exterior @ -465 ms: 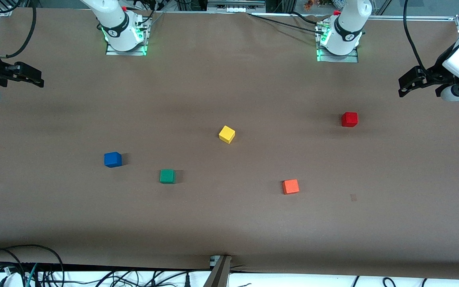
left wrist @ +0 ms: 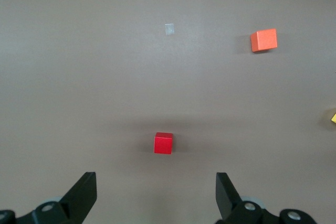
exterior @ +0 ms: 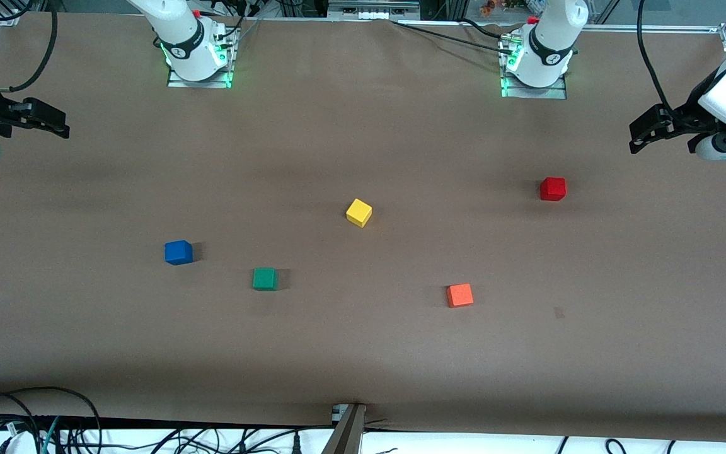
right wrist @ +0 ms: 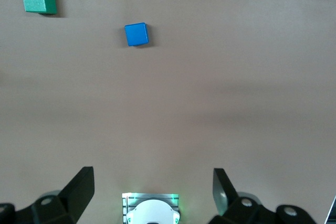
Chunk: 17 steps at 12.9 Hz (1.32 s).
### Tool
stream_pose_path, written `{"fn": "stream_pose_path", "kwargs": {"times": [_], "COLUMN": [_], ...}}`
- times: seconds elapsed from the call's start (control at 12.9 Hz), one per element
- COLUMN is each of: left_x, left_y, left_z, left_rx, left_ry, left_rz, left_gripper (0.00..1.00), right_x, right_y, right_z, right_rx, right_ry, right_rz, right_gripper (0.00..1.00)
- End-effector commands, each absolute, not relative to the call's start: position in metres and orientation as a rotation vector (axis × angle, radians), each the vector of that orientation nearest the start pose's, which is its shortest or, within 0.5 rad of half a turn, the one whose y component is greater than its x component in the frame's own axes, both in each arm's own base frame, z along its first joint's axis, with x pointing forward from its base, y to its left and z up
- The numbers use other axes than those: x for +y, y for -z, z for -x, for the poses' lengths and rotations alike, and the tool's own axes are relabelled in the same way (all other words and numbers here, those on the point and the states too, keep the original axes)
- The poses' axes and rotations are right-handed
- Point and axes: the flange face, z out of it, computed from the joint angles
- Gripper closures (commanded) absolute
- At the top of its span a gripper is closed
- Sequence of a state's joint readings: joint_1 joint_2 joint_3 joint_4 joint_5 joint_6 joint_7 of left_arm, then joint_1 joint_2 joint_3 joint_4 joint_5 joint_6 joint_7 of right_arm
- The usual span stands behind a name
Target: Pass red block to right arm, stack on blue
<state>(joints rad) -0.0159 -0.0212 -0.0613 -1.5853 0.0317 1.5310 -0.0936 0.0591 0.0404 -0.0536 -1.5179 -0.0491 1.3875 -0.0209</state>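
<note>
The red block (exterior: 553,188) sits on the brown table toward the left arm's end; it also shows in the left wrist view (left wrist: 163,143). The blue cube (exterior: 178,252) sits toward the right arm's end and shows in the right wrist view (right wrist: 136,34). My left gripper (exterior: 633,137) is open and empty, up over the table's edge at its own end; in its wrist view (left wrist: 156,182) the red block lies ahead of the jaws. My right gripper (exterior: 65,125) is open and empty over its end of the table, also seen in its wrist view (right wrist: 153,179).
A yellow cube (exterior: 358,212) lies mid-table. A green cube (exterior: 265,279) lies beside the blue one, nearer the front camera. An orange cube (exterior: 459,295) lies nearer the front camera than the red block. The right arm's base (right wrist: 152,211) shows under its gripper.
The left arm's wrist has shifted very slightly. The cubes and the right arm have not moved.
</note>
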Motion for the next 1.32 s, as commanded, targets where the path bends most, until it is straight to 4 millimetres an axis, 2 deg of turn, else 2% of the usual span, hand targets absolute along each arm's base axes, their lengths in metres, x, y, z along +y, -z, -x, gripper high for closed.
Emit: {"fn": "stream_pose_path", "kwargs": {"times": [0.0,1.24], "left_x": [-0.0404,-0.0412], "left_y": [-0.6291,-0.6307], "left_z": [-0.5411,-0.5481], "left_rx": [-0.008,-0.013], "left_ry": [-0.034,-0.029], "left_rz": [3.107,3.123], "left_gripper": [0.00,0.00], "right_x": [-0.0020,0.0000], "right_y": [-0.6174,-0.6201], "right_z": [-0.5485,-0.5510], "right_rx": [-0.032,-0.047], "right_ry": [-0.261,-0.249], "right_rz": [3.168,3.168], "right_gripper": [0.00,0.00]}}
